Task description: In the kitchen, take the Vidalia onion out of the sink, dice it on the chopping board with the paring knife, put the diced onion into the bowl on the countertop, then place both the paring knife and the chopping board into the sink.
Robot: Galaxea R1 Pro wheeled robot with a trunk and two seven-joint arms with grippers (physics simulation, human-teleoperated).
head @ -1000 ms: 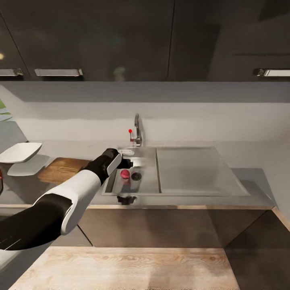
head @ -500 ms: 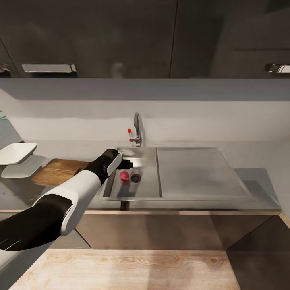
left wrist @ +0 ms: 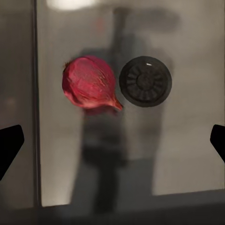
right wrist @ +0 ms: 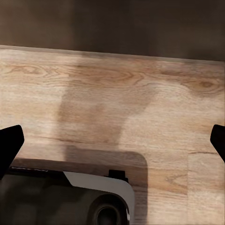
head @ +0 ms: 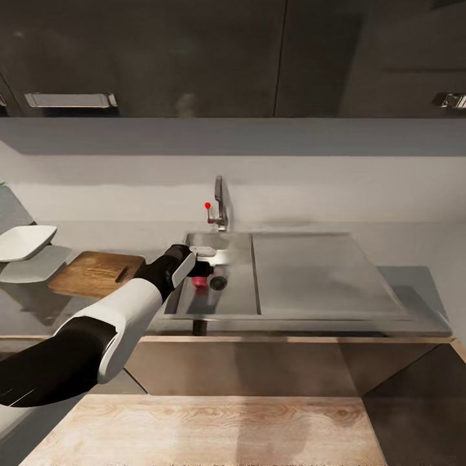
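The pinkish-red Vidalia onion [head: 199, 281] [left wrist: 89, 84] lies on the floor of the steel sink [head: 236, 288] beside the round dark drain [head: 218, 282] [left wrist: 145, 81]. My left gripper [head: 203, 263] [left wrist: 112, 145] hangs open just above the onion, its dark fingertips [left wrist: 9, 146] spread wide and touching nothing. The brown chopping board [head: 94, 273] lies on the grey countertop [head: 414, 285] left of the sink, with a dark slot near its right end. The white bowl [head: 26, 241] stands further left. I cannot make out the paring knife. My right gripper [right wrist: 112, 140] is open over the wooden floor.
A chrome tap [head: 221, 206] with a red knob rises behind the basin. A flat steel draining board [head: 310, 272] lies to the right of the basin. Dark wall cabinets hang above. The counter's front edge runs below the sink, with wooden floor [head: 213, 427] beneath.
The head view has shifted a little. My left arm has pushed forward and lower into the basin, so the gripper now partly covers the onion. The onion has stayed beside the drain.
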